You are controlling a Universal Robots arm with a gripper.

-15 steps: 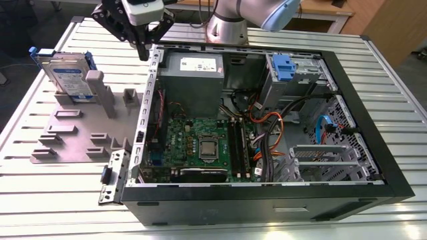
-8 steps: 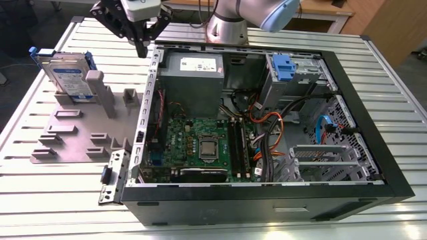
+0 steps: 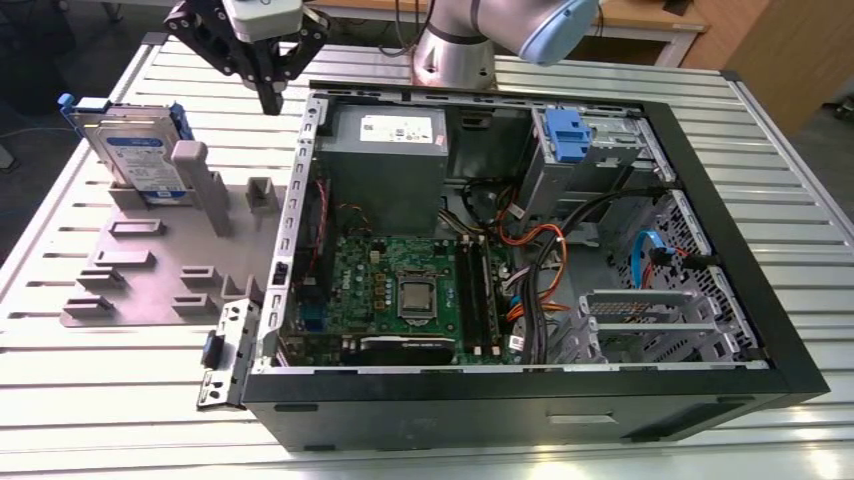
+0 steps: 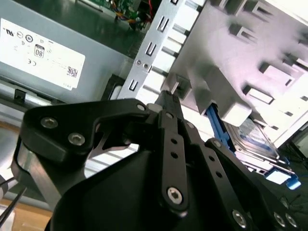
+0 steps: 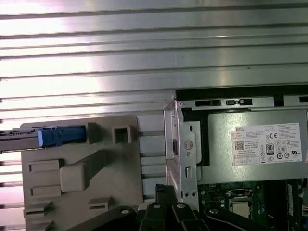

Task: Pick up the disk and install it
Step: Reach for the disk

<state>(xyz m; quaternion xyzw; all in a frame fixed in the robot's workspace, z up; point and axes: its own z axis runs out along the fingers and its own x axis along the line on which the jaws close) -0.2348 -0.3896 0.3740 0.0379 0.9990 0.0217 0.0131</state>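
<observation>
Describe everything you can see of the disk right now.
The disk is a flat silver drive with a white-and-blue label, set in a blue plastic frame. It stands on edge, nearly upright, in a slot of the grey holder, on the exterior view's left of the open case. Only the holder touches it; the gripper hangs apart from it, empty.

A robotics lab or workshop: an opened computer tower [image 3: 507, 415] lies on a ribbed aluminium workbench [image 3: 120, 400].

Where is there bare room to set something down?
Slatted table at the exterior view's lower left, bordered by the grey fixture and computer case; also right of the case. Inside the case, cables crowd it.
</observation>
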